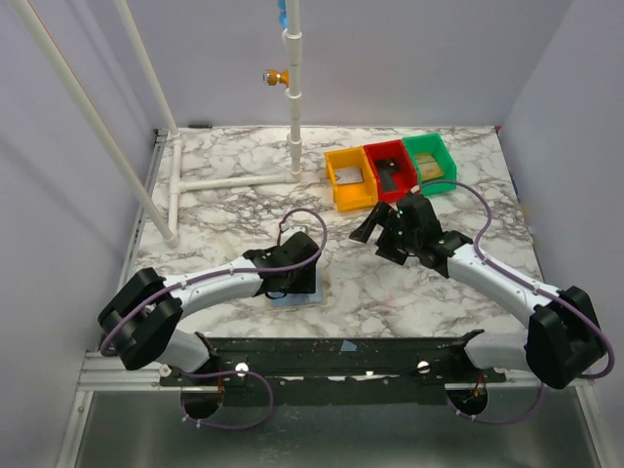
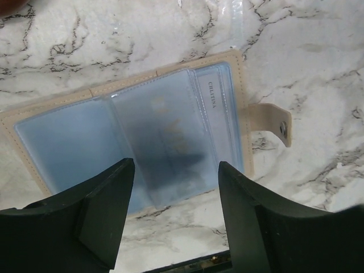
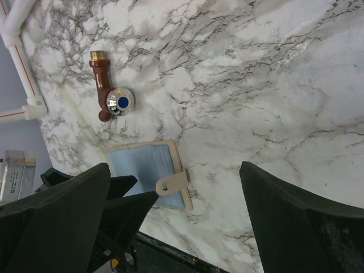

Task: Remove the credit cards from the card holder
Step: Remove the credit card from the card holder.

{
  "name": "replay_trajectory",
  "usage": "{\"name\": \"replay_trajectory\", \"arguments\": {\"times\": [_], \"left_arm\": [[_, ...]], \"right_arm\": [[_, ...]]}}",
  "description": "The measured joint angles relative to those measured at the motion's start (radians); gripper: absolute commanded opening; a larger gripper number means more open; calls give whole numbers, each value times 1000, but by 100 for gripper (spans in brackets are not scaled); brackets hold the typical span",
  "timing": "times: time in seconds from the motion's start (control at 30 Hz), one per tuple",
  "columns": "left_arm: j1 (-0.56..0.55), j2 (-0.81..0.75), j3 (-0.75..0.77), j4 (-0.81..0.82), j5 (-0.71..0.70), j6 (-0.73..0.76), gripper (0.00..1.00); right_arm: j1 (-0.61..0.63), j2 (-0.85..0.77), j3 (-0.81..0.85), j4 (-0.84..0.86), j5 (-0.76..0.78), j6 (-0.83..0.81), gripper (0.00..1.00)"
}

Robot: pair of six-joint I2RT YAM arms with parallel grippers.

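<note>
The card holder (image 2: 131, 142) lies opened flat on the bench (image 1: 409, 292), close to the near edge and left of centre. Its clear pockets (image 2: 74, 142) face up and its snap tab (image 2: 273, 126) sticks out from one outer edge. The left claw (image 2: 175, 165) is released: its fingers stand apart over the near edge of the holder with nothing between them, and whether the tips touch the cover cannot be told. The right claw (image 3: 174, 170) is spread wide and empty, hovering above the middle of the bench, between the holder and the yellow bin (image 1: 349, 177), red bin (image 1: 388, 168) and green bin (image 1: 430, 161) toward the far right corner. The step in hand appears to be the approach for the first card. A printed card (image 2: 211, 105) shows in the pocket beside the tab; which side the pockets open on cannot be read. To do the step well, press one claw down on a bare strip of the cover, clear of the pocket mouth, so the light holder does not slide or lift. Bring the other claw in low, narrow it, and pinch only the exposed card edge, not the plastic film. Draw the card out in line with its pocket, slowly, since soft film is likely to cling and drag the holder along. Check that only one card is pinched before lifting it away.
</note>
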Motion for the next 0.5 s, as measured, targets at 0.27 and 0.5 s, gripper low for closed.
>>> {"name": "replay_trajectory", "arguments": {"times": [0.27,0.5], "left_arm": [[-39,90,22,-12,-58,1,56],[-42,90,23,-15,-76,-2,42]], "right_arm": [[0,0,-18,0,1,0,100],[0,0,-21,0,1,-5,100]]}}
